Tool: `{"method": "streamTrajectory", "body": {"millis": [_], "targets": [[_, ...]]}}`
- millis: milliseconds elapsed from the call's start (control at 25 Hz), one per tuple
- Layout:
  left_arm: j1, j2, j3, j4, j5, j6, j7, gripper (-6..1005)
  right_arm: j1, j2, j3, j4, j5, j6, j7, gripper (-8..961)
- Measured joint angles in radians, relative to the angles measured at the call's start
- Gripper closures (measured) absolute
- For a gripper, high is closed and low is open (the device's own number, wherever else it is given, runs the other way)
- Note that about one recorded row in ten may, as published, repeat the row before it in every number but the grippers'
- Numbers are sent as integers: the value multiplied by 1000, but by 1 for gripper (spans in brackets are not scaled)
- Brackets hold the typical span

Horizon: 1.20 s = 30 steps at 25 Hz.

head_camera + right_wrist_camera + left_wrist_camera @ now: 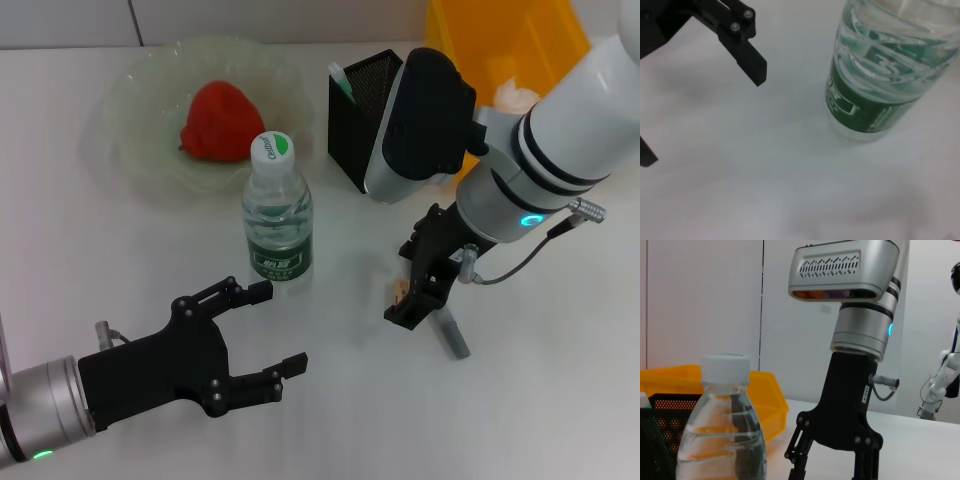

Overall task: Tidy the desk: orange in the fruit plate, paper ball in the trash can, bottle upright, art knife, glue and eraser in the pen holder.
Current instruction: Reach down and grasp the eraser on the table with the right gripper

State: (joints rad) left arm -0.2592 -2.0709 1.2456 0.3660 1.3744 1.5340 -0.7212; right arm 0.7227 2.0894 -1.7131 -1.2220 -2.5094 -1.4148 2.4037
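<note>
The water bottle (277,212) already stands upright on the desk (120,260), just in front of the pale green fruit plate (140,150), which holds a red-orange fruit (218,122). Behind and to the right stands the black mesh pen holder (362,110) with a green-tipped item (341,80) inside, and a yellow bin (510,50) sits at the far edge.

The right claw (415,295) is down at the desk, poised over a small tan object (400,290) and a grey stick-like item (452,335), probably the eraser and the art knife or glue. Its fingers are open and have not closed on anything yet. The left claw (258,335) hangs low in front of the bottle, released and holding nothing.

The work in hand appears to be picking up a small item for the pen holder. The risks lie in the small target: a pinch slightly off-centre could flick the tan piece away or nudge the grey stick so it rolls. The carry to the holder passes near the bottle, and a brush from the wrist could tip it. The holder's narrow mouth means a tilted release could leave the item on the rim or the desk.
</note>
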Motion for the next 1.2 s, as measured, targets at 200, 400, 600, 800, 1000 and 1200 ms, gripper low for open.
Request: {"method": "streamTrajectory", "body": {"millis": [200, 400, 600, 800, 1000, 1200], "targets": [[0, 0, 0, -1, 0, -1, 1, 138, 9, 0, -1, 32, 6, 16, 3, 120], [2, 0, 0, -2, 0, -1, 2, 138, 13, 0, -4, 63, 23, 38, 5, 120], [1, 0, 0, -3, 0, -2, 1, 139, 14, 0, -12, 77, 24, 51, 5, 119], [1, 0, 0, -3, 0, -2, 1, 139, 16, 0, -17, 95, 24, 66, 1, 123], [2, 0, 0, -3, 0, -2, 0, 139, 19, 0, -26, 102, 24, 77, -2, 144], [2, 0, 0, -3, 0, -2, 1, 139, 29, 0, -39, 119, 25, 89, 1, 165]]}}
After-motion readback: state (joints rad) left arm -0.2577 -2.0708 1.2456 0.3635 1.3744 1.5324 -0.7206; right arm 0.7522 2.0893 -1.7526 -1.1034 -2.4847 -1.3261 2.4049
